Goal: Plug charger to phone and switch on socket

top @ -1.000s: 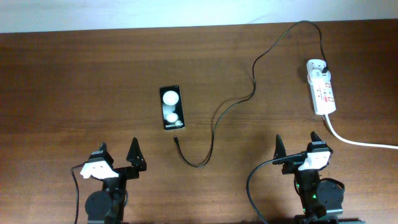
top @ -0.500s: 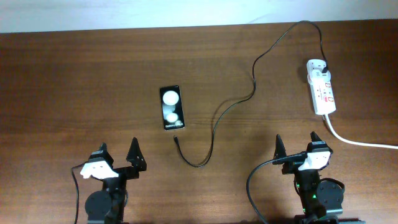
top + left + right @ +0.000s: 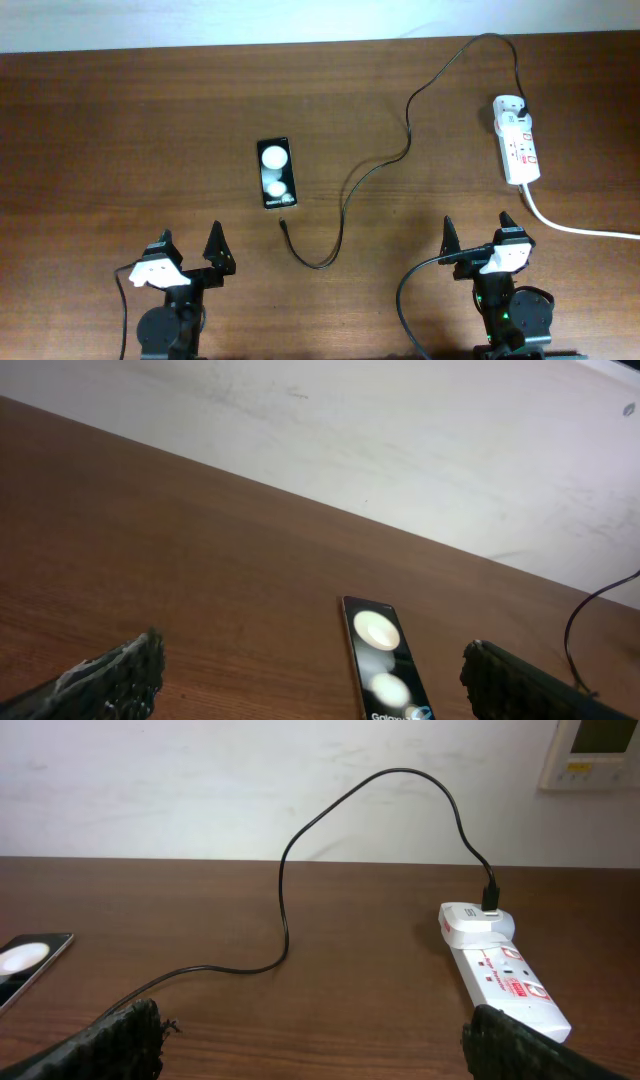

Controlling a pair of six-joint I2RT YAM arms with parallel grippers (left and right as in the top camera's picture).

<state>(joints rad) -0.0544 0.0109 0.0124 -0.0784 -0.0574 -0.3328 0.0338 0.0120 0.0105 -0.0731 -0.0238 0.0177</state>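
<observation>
No chg: L gripper [image 3: 190, 236], R gripper [image 3: 478, 223] parked (jaws apart).

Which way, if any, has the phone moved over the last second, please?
No. In the overhead view the phone lies exactly where it was, at the same distance and angle from the socket.
</observation>
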